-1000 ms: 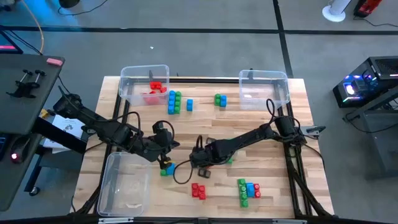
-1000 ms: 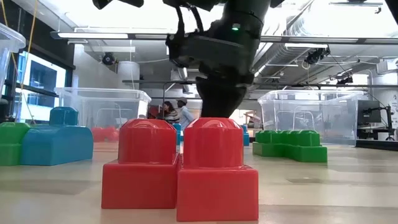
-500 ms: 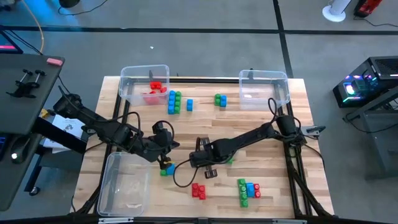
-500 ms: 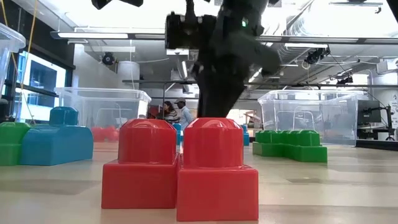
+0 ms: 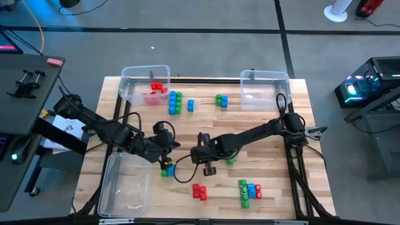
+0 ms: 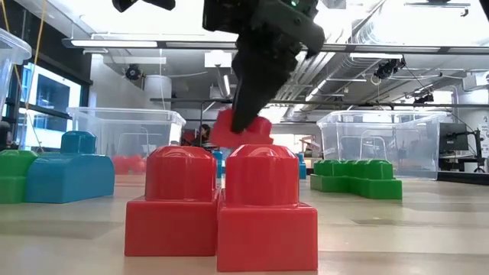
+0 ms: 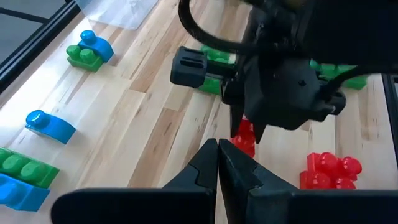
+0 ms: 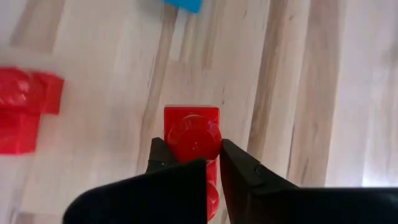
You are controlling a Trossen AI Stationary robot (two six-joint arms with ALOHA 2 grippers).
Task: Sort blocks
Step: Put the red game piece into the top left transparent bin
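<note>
My right gripper [image 5: 206, 161] hangs over the table's middle, shut on a single red block [image 6: 244, 128]; the block also shows in the right wrist view [image 8: 193, 140]. My left gripper [image 7: 217, 158] waits shut just left of it, near a blue-and-green pair [image 5: 167, 169] on the table. A red cluster [image 5: 199, 191] and a green, blue and red cluster [image 5: 250, 190] sit near the near edge. More blue and green blocks [image 5: 175, 102] lie toward the far edge. A green piece [image 5: 230, 160] lies beside my right gripper. My right gripper pinches the single red block between its two fingers [image 8: 163, 155], one on each of two opposite side walls [image 8: 186, 149] just below the round stud. The fingers come from above, pointing down. The block is lifted clear of the table and sits tilted in the low view.
Three clear bins stand on the table: one at the far left [image 5: 145, 84] holding red blocks [image 5: 156, 90], one at the far right [image 5: 265, 89], one at the near left [image 5: 124, 184]. Bare wood lies along the right side.
My right gripper has risen from the table with the red block between its fingers. The block, hidden behind the red cluster in the low view a second ago, now hangs tilted above it, clear of the table. My left arm has kept still.
</note>
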